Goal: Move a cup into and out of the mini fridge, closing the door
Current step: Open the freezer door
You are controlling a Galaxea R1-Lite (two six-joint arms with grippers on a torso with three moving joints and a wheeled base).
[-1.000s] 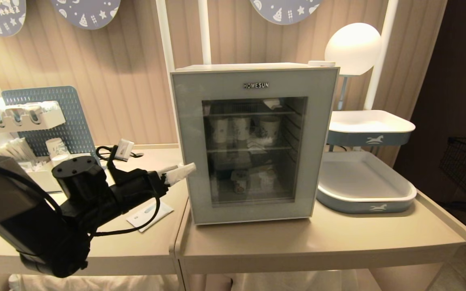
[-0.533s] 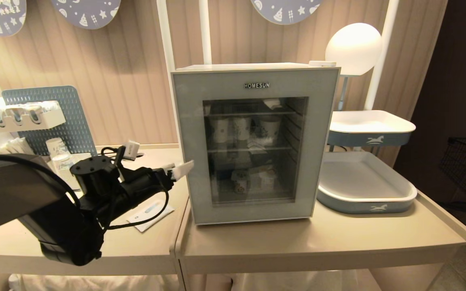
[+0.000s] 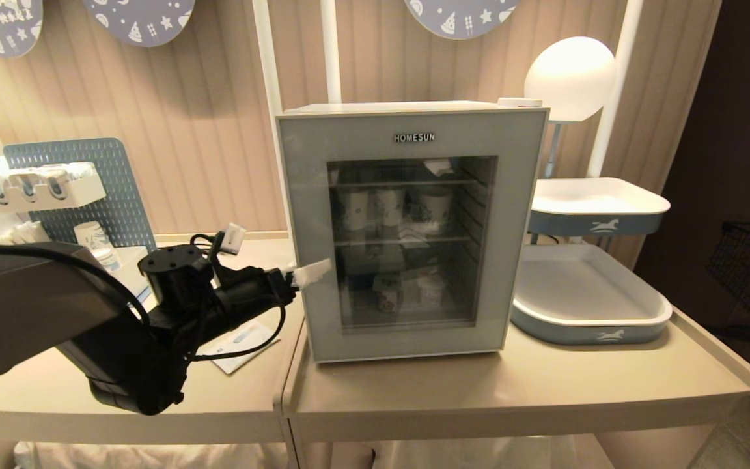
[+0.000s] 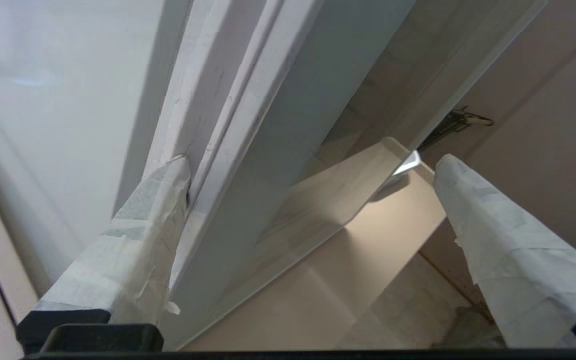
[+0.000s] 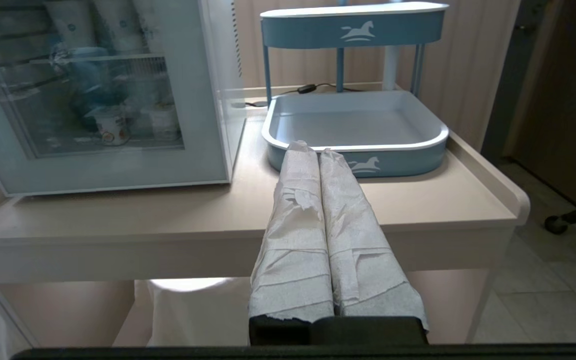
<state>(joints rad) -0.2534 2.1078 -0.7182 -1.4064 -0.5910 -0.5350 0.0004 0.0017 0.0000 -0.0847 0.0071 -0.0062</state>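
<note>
Mini fridge (image 3: 407,231) on worktop (image 3: 512,391), door (image 3: 303,195) shut. Left gripper (image 3: 313,272) spread wide, straddling the door's left edge, one fingertip (image 4: 175,172) in the seam, likely to pry it open. Right gripper (image 5: 313,150) closed, parked.

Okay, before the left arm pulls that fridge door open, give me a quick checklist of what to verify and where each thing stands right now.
1. Door shut flush on the mini fridge: ok, no gap shows in the head view.
2. Left gripper open: ok, fingers spread wide.
3. Left gripper at the door's left edge: ok, one finger sits against the seam, the other in front of the door.
4. Firm hold on the door edge: not ok, fingers not closed on it.
5. Tabletop in front of the door free for the swing: ok in the head view.
6. Right gripper parked out of the way: ok, shut, low in front of the table.
</note>
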